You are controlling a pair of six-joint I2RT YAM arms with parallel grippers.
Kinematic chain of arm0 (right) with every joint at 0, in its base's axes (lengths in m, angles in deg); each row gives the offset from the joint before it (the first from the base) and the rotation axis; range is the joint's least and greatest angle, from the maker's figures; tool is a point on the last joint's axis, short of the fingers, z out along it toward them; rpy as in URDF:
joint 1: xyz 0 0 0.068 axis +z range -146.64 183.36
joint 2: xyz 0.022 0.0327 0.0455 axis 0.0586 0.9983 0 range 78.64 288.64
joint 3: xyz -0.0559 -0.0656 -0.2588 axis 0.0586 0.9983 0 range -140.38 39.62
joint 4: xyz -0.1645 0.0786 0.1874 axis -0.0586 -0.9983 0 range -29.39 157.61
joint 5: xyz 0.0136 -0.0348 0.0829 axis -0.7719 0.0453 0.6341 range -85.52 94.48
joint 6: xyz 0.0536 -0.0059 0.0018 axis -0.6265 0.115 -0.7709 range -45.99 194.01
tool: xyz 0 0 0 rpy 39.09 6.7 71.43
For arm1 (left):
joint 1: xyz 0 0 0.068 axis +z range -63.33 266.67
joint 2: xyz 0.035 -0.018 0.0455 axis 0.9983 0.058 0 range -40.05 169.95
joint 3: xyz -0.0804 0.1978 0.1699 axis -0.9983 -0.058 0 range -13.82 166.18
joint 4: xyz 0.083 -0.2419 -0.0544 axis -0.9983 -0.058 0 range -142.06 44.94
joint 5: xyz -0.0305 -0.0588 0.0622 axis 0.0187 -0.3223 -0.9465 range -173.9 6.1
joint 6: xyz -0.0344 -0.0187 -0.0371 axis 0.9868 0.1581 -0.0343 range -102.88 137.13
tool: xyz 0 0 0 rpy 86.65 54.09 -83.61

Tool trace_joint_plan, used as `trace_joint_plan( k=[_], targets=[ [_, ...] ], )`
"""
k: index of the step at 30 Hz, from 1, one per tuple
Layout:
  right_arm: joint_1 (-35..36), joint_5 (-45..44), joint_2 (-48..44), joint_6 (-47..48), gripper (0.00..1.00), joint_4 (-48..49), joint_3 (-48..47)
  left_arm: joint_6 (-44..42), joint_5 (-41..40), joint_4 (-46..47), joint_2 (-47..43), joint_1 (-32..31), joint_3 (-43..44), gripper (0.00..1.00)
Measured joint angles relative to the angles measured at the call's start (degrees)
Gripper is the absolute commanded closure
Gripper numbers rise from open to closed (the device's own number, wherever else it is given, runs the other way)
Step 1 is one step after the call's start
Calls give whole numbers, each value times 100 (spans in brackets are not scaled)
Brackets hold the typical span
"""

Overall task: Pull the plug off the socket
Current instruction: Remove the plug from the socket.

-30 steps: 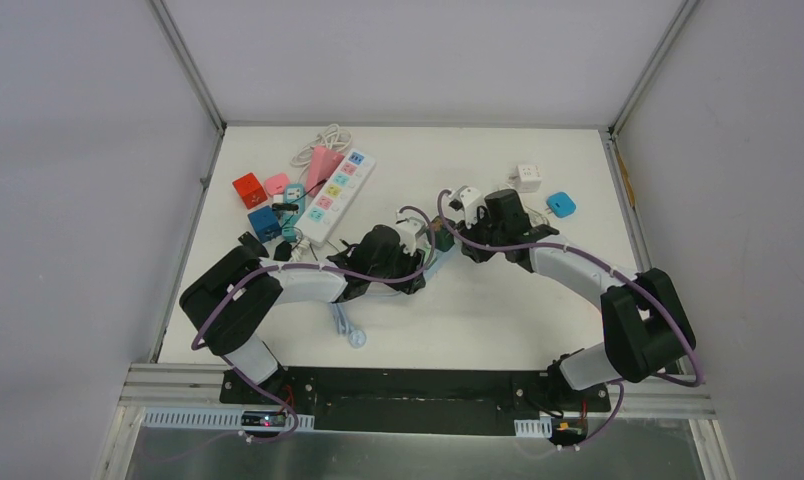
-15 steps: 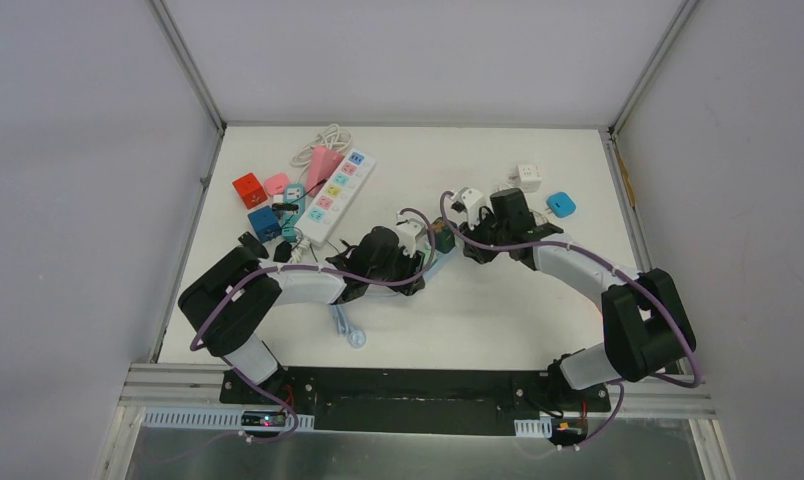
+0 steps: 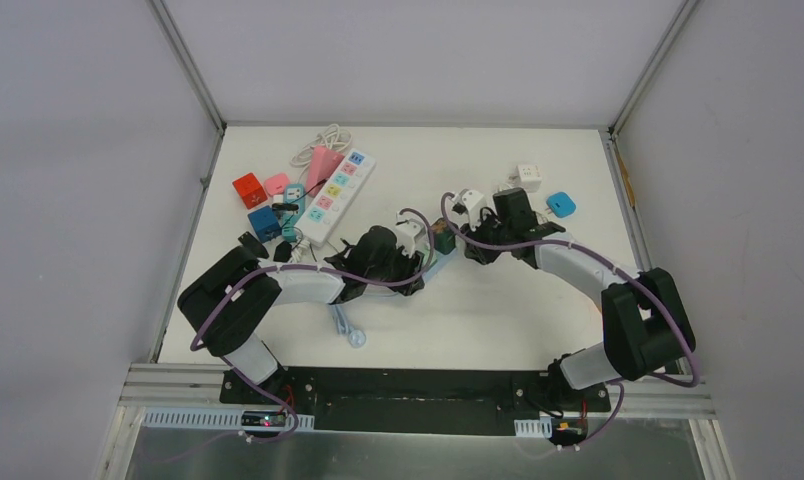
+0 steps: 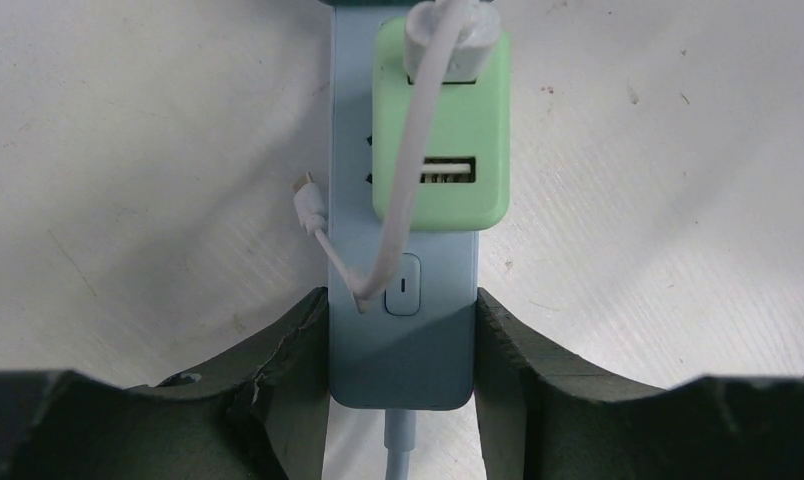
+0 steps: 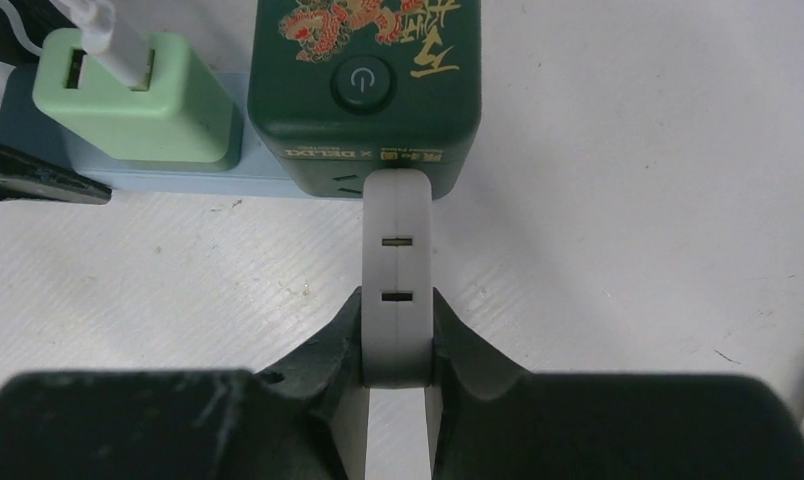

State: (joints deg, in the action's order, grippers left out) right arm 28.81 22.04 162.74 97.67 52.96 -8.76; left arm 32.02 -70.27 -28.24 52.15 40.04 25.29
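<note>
I've got my right fingers [image 5: 328,350] clamped on the flat white plastic plug [image 5: 398,290], butted against the dark green dragon-printed cube socket [image 5: 368,80], and my left fingers [image 4: 293,345] pinching the pale blue plastic power strip [image 4: 403,340] on the surface [image 4: 128,150], so if I tug crooked the cube could lift off too.

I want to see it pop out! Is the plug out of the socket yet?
Not yet. Done: both grippers have their grips. The left gripper pinches the blue power strip, and the right gripper pinches the white plug. In hand: the pull itself. Left: the white plug sits against the dark green cube socket, so it has to come free.
</note>
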Motion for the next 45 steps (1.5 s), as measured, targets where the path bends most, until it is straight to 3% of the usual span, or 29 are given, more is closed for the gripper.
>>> trace_joint_plan(
  k=[8,18,27,37,45],
  targets=[
    [-236,481,-17,17,100,-28,74,-57,188,247,0,94,-111,100],
    [219,-236,9,282,100,-68,-55,173,286,485,2,184,-227,100],
    [-361,531,20,208,100,-365,-96,203,603,1056,103,326,-415,100],
    [-87,155,-31,457,100,-389,-98,212,629,1169,151,372,-428,100],
    [-378,472,-31,387,100,-525,-114,212,645,1231,199,437,-442,100]
  ],
)
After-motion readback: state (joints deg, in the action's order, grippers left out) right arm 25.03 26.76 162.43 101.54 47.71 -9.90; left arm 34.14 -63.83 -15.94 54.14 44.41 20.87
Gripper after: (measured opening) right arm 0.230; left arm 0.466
